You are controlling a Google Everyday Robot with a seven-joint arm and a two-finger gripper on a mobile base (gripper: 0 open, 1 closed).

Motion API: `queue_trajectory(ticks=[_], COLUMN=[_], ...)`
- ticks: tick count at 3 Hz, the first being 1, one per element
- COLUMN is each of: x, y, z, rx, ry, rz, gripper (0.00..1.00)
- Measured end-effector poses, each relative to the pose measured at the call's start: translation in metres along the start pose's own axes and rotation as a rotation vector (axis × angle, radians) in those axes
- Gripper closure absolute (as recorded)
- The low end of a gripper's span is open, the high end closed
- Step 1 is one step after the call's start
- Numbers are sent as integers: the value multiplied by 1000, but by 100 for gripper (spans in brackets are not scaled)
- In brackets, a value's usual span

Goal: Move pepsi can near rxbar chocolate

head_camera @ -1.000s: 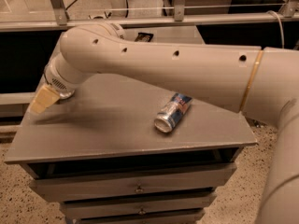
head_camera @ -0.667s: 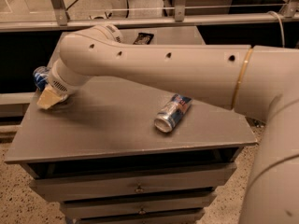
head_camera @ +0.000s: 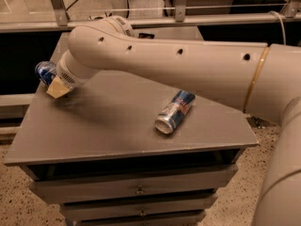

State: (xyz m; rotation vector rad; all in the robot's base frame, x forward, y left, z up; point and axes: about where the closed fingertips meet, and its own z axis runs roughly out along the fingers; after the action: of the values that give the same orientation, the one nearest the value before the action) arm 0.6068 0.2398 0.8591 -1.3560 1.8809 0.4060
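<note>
Grey table (head_camera: pixel 108 131) fills the view, and the tool (head_camera: pixel 57 87) has slid from eight o'clock toward ten, uncovering the pepsi can (head_camera: pixel 45 72) on its side just behind it at the nine o'clock edge. Whether the tool grips it, I cannot tell. Two cans: that one, plus a slim can (head_camera: pixel 175 112) at four o'clock. The rxbar chocolate shows partly past the arm (head_camera: pixel 188 69), and the carry looks barely begun.

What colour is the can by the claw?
Dark blue can, camera view; claw at table left edge.
</note>
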Motion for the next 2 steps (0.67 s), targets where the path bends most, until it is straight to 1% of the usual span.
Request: queue_trajectory(ticks=[1,2], x=[0,-1], y=[-39,-38], z=[-41,-41], rx=[44,43], ry=[-11,-11], rz=[-37,-35], gripper=[100,100])
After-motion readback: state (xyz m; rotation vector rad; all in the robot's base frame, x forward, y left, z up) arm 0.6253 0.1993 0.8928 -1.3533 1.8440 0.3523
